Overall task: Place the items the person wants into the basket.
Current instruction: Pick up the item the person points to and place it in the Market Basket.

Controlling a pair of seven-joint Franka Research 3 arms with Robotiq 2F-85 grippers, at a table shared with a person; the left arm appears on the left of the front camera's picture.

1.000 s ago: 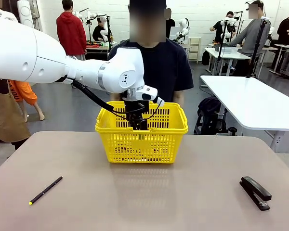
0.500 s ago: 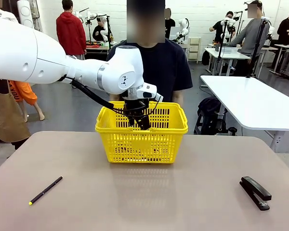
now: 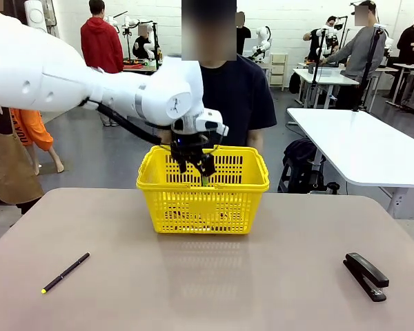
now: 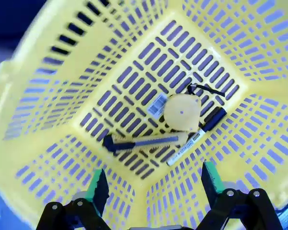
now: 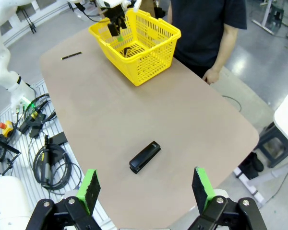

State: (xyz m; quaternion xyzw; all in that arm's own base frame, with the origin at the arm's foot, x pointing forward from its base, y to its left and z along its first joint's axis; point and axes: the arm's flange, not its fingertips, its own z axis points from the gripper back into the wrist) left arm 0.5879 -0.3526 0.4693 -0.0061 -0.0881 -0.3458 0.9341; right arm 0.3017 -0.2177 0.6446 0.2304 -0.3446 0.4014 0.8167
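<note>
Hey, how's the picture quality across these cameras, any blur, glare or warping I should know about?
Front view: sharp, even room light, soft sheen on the table. Left wrist view: the basket has blurred, bluish rim edges and wide-angle bowing; the tape measure is clear. Right wrist view: sharp, with curved table edges.

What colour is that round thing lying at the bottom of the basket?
Yellow. The round tape measure shows best in the left wrist view, on the basket floor.
</note>
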